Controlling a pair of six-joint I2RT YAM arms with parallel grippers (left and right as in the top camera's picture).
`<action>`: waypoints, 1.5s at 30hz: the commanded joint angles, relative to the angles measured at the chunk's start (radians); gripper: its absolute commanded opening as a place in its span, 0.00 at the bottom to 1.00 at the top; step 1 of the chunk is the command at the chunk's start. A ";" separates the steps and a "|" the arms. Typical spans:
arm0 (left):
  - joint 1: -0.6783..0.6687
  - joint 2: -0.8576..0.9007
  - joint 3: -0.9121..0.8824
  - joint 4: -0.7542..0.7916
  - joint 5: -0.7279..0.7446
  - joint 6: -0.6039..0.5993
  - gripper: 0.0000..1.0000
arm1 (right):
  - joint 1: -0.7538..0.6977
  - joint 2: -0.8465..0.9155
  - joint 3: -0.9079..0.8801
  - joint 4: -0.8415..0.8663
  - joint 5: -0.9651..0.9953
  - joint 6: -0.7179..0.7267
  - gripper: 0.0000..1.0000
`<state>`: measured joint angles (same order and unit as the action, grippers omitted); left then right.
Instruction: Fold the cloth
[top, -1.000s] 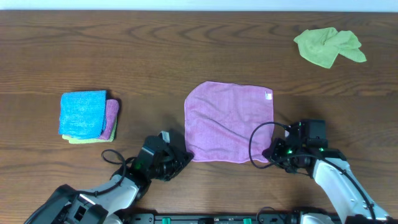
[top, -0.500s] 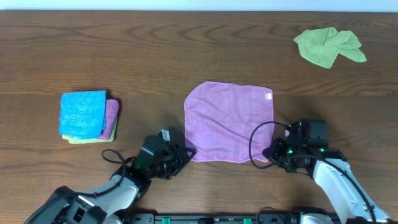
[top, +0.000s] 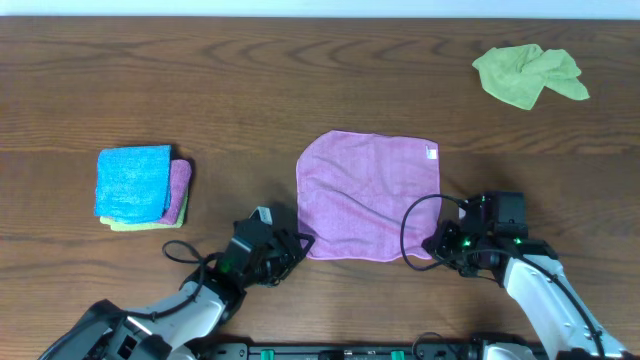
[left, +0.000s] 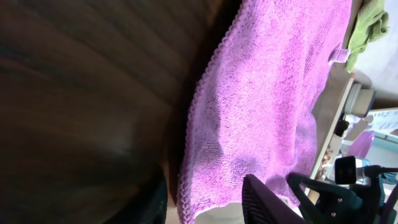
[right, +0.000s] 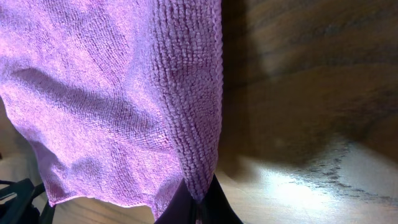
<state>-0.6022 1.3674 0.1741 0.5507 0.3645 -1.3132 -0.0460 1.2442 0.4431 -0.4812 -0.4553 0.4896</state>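
My left end effector (top: 296, 245) has crept in toward the pink cloth (top: 370, 195) since a second ago; the right end effector (top: 437, 247) hasn't budged. The cloth lies flat on the worktop (top: 250, 90), stretching away ahead of both. The left one's fingers are spread, with the near corner just between them. The right one pinches its own corner. I judge this the grasping step. Next I close the left, then lift both corners toward the far edge.
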 joint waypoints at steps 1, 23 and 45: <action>-0.028 0.020 -0.015 -0.031 -0.078 -0.038 0.42 | 0.007 -0.010 0.021 0.002 -0.005 0.011 0.01; -0.030 0.222 0.023 0.130 0.001 -0.040 0.06 | 0.007 -0.010 0.021 0.002 -0.005 0.011 0.01; 0.077 0.182 0.031 0.269 0.345 0.047 0.06 | 0.008 -0.219 0.053 -0.190 -0.005 0.010 0.01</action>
<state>-0.5301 1.5723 0.2089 0.8158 0.6495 -1.2816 -0.0433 1.0603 0.4755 -0.6586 -0.4698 0.4931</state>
